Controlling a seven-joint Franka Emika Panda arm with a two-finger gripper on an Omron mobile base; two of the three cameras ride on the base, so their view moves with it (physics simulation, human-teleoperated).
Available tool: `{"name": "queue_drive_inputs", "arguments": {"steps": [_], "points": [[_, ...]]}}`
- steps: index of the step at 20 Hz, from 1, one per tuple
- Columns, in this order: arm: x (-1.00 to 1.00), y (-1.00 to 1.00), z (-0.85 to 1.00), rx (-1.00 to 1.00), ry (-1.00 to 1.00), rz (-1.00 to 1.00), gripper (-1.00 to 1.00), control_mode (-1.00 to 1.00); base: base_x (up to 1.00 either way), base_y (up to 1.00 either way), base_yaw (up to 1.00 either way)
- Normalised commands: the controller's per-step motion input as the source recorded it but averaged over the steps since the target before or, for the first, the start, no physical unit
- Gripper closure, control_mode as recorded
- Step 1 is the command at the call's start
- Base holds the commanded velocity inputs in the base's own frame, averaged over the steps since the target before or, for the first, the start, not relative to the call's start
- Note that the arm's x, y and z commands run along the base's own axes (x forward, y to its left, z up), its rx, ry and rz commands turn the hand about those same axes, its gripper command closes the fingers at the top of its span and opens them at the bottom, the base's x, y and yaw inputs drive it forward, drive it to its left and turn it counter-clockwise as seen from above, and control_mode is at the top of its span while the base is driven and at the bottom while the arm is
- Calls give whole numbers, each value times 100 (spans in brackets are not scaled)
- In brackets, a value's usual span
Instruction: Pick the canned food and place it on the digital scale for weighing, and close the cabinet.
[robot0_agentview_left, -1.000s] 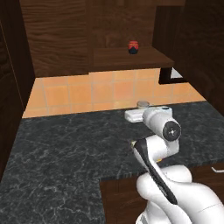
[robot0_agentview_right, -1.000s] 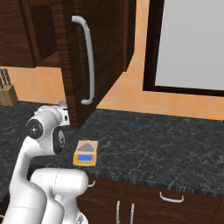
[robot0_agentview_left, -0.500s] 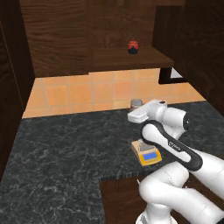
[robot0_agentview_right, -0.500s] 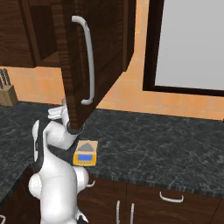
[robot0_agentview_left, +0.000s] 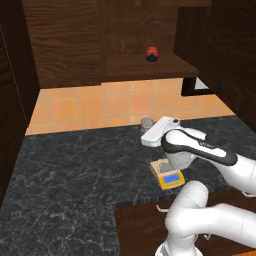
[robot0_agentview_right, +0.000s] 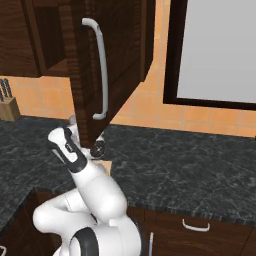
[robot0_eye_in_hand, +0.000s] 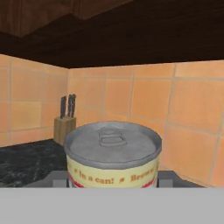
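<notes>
Left base view: the canned food (robot0_agentview_left: 146, 123) stands upright at the end of the gripper (robot0_agentview_left: 150, 134), at about eleven o'clock from the digital scale (robot0_agentview_left: 167, 173) and near it, not on it. The cabinet (robot0_agentview_left: 150, 65) hangs open above.

Right base view: the cabinet door (robot0_agentview_right: 112, 60) with its handle (robot0_agentview_right: 101, 75) hides most of the hand.

Hand view: the can (robot0_eye_in_hand: 113, 154) sits dead centre, the knife block (robot0_eye_in_hand: 65, 127) at ten o'clock. The fingertips are hidden, but the fingers look clenched on its sides. It should handle as a stiff, fairly heavy tin with smooth walls; a mid-height grip suits it.
</notes>
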Motion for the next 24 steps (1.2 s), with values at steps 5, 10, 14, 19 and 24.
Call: {"name": "queue_drive_inputs", "arguments": {"steps": [5,10,14,19,24], "points": [[-21,0,-7,0,1,2,100,-100,0,0,0],[-8,-25,-35,-1,13,1,100,-100,0,0,0],[0,-28,-63,-3,20,4,100,-100,0,0,0],[-21,-5,-53,0,1,13,100,-100,0,0,0],[-3,-5,-68,0,-5,16,100,-100,0,0,0]]}}
